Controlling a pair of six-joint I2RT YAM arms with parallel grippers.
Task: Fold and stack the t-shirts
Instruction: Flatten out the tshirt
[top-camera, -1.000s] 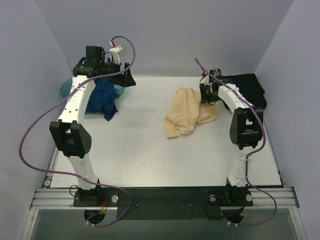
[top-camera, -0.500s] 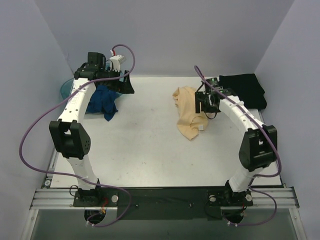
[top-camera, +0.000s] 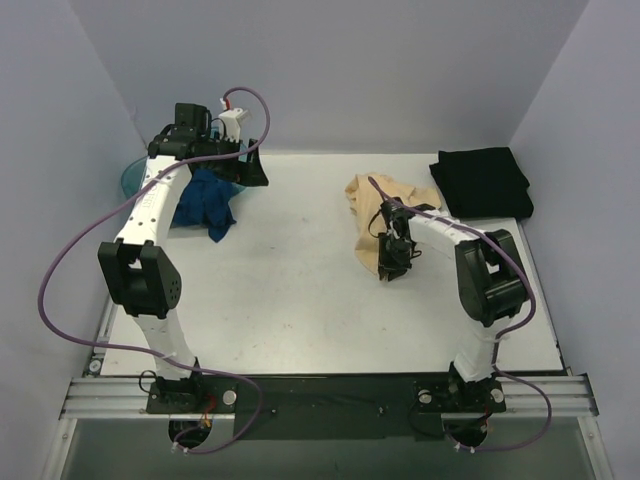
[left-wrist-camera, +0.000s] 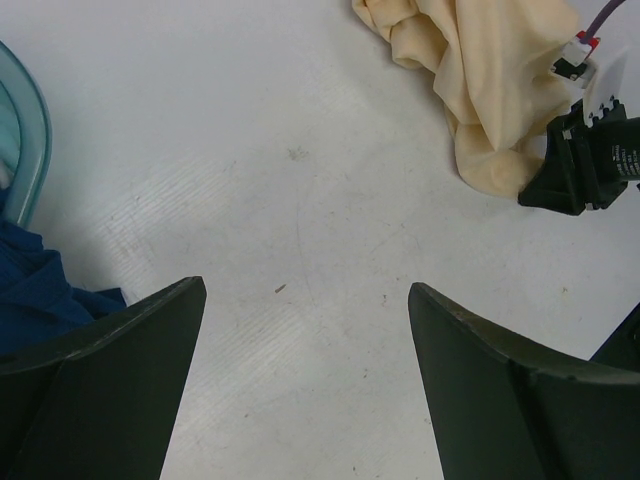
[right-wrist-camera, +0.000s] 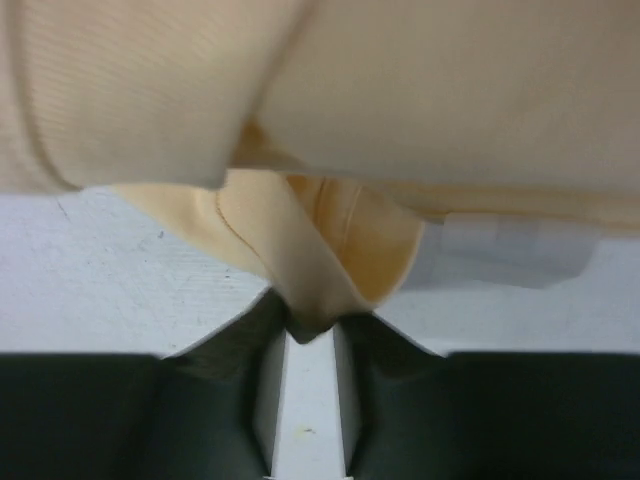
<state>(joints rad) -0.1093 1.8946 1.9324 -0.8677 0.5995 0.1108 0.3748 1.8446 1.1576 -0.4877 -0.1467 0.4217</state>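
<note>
The pale yellow-tan t-shirt (top-camera: 372, 232) lies crumpled right of the table's middle. At its near end, my right gripper (top-camera: 391, 268) points down onto the table. In the right wrist view the gripper (right-wrist-camera: 312, 325) is shut on a folded edge of that shirt (right-wrist-camera: 400, 100). The black t-shirt (top-camera: 482, 182) lies folded at the far right. The dark blue t-shirt (top-camera: 205, 205) hangs bunched at the far left, partly under my left arm. Above the table beside it, my left gripper (top-camera: 250, 170) is open and empty (left-wrist-camera: 305, 285). The left wrist view also shows the blue cloth (left-wrist-camera: 40, 295).
A teal basin (top-camera: 128, 178) stands at the far left edge, with its rim (left-wrist-camera: 30, 130) in the left wrist view. The white table (top-camera: 300, 290) ends at a black rail near the arm bases. Grey walls close in the left, right and back.
My right arm swung from the far side of the yellow-tan shirt to its near end and closed on its edge. The shirt is now a narrower heap. The left arm barely moved.
</note>
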